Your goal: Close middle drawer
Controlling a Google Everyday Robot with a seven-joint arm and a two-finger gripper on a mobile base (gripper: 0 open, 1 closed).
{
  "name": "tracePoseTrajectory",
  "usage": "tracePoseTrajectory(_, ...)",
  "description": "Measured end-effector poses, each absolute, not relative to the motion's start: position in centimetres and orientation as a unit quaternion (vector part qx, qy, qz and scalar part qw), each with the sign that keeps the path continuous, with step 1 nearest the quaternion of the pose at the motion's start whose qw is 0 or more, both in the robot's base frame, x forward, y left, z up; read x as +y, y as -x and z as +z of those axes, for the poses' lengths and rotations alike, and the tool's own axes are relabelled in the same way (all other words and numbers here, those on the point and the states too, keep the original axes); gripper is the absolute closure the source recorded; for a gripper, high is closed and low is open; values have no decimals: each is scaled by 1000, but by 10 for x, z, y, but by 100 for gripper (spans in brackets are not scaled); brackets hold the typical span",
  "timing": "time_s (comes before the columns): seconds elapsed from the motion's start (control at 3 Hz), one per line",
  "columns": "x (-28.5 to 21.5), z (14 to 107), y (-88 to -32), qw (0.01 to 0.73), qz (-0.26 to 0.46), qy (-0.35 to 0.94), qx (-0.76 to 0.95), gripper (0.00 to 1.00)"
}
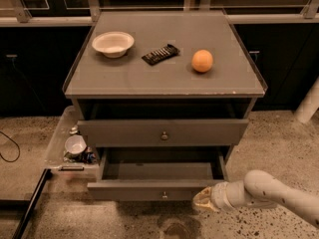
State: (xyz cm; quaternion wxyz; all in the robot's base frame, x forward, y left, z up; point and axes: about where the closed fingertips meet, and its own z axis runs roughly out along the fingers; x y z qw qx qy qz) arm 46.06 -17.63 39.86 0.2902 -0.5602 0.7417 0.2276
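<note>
The middle drawer [129, 190] is a wide grey drawer with a small round knob [163, 195]. It stands pulled well out of the grey cabinet [164, 78], and its inside is bare. My gripper [203, 201] is on a white arm coming in from the lower right. Its yellowish tip is at the right part of the drawer's front, touching or nearly touching it. The drawer above [124, 132] has a like knob and stands out a little. The lowest drawer is hidden under the open one.
On the cabinet top lie a white bowl [113, 43], a black packet [160, 54] and an orange [202, 60]. A clear plastic bin [60, 133] holding a cup [75, 144] stands on the floor to the left. A white post [310, 103] is at the right.
</note>
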Motion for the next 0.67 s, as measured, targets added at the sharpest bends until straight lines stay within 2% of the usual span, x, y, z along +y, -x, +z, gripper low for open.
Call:
tracePoseTrajectory(0.33, -189, 417, -506, 304, 192, 561, 746, 100)
tracePoseTrajectory(0.67, -191, 420, -511, 306, 185, 561, 747, 100)
